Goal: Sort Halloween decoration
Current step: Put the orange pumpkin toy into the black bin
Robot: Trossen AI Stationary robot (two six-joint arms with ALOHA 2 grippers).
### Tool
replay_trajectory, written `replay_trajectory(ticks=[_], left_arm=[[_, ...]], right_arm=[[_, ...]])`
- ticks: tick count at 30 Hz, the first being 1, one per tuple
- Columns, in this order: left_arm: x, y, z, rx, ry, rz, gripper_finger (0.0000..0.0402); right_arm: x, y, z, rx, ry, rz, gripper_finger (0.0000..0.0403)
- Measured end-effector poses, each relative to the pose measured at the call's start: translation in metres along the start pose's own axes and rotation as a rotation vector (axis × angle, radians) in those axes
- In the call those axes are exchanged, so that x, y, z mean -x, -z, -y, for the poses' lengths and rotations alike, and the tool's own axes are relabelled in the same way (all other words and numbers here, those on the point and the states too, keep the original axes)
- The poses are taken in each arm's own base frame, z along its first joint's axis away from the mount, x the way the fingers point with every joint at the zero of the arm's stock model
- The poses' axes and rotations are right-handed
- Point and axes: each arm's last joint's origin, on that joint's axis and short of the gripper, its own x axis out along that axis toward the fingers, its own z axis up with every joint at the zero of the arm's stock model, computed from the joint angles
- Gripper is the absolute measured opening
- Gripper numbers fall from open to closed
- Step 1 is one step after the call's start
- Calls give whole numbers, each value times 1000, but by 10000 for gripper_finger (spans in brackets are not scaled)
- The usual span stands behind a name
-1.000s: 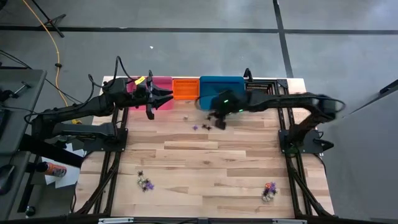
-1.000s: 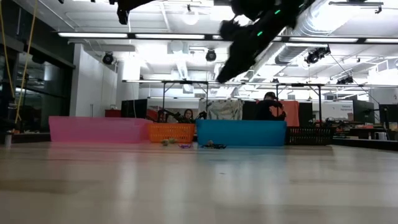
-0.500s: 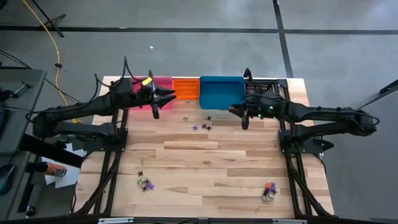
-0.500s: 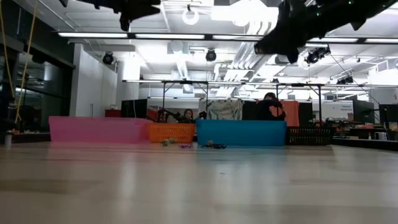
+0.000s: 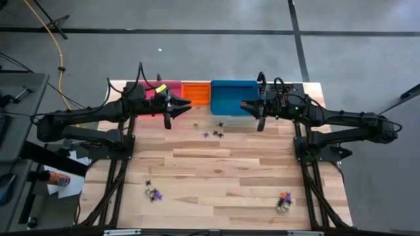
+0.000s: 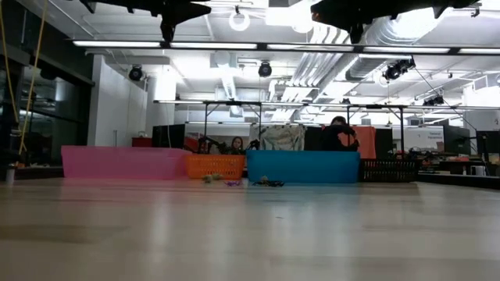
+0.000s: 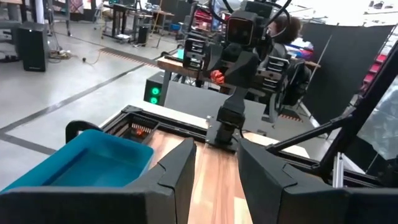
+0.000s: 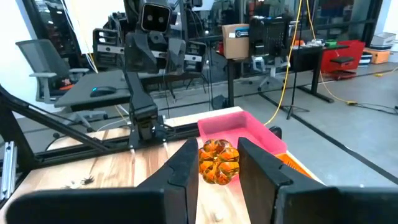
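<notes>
Pink bin (image 5: 168, 89) far left in row; left claw (image 5: 172, 113) raised above its near edge, jaws parted, empty. Orange bin (image 5: 195, 93), blue bin (image 5: 233, 97) next. Trinkets (image 5: 213, 130) on desk (image 5: 216, 177) below. Right claw (image 8: 217, 163) raised beside blue bin, pinching orange trinket (image 8: 218, 161).

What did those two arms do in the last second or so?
The right gripper, shut on an orange trinket, pulled back from the loose pieces and swung up by the blue bin. The left gripper edged slightly rightward. Bins and trinket piles stayed put.
</notes>
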Motion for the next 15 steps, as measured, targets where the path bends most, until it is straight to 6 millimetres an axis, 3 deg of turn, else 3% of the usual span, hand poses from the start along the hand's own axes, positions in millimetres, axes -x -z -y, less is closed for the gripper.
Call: replay_trajectory(ticks=[6, 10, 15], left_arm=[[0, 0, 0, 0, -3, 0, 108], [0, 0, 0, 0, -3, 0, 108], [0, 0, 0, 1, -3, -1, 108]], right_arm=[[0, 2, 1, -9, 44, -15, 83], [3, -3, 17, -7, 361, -146, 83], [14, -14, 54, -9, 693, -447, 83]])
